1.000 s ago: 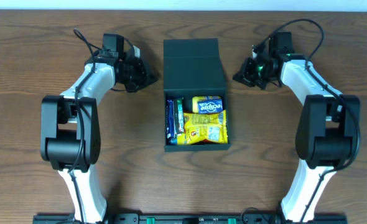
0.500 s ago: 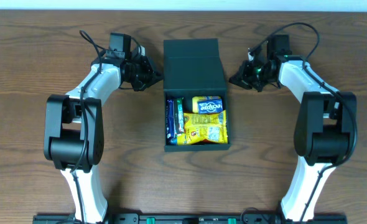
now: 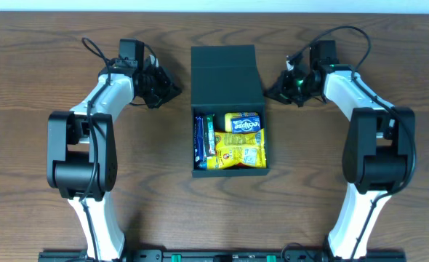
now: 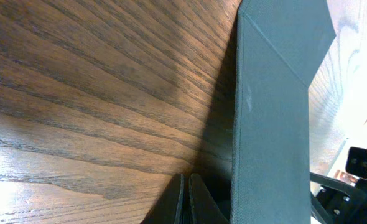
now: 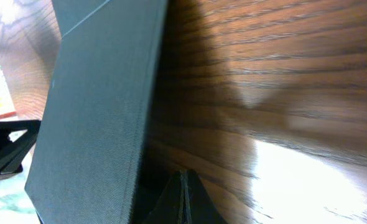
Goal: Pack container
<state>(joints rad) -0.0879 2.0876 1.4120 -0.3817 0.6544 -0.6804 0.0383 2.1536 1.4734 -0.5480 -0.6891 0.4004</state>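
The wooden table [image 3: 47, 44] carries the container [image 3: 227, 76] in the middle, between your two arms, with its flap lid lying open toward the far edge. The step in hand looks to be closing that lid, so work both sides evenly. Your left hand [image 3: 173, 91] sits just beside the lid's left edge and your right hand [image 3: 270, 94] just beside its right edge. Each has its fingers pressed together and holds nothing. Keep the tips low against the table, get under the flap, and lift both sides together so it doesn't twist. The container is matte, dark teal-black and square, with a fold line across the lid. Its open half holds a yellow packet [image 3: 238, 149] and a narrower blue packet [image 3: 200, 142] along the left wall.
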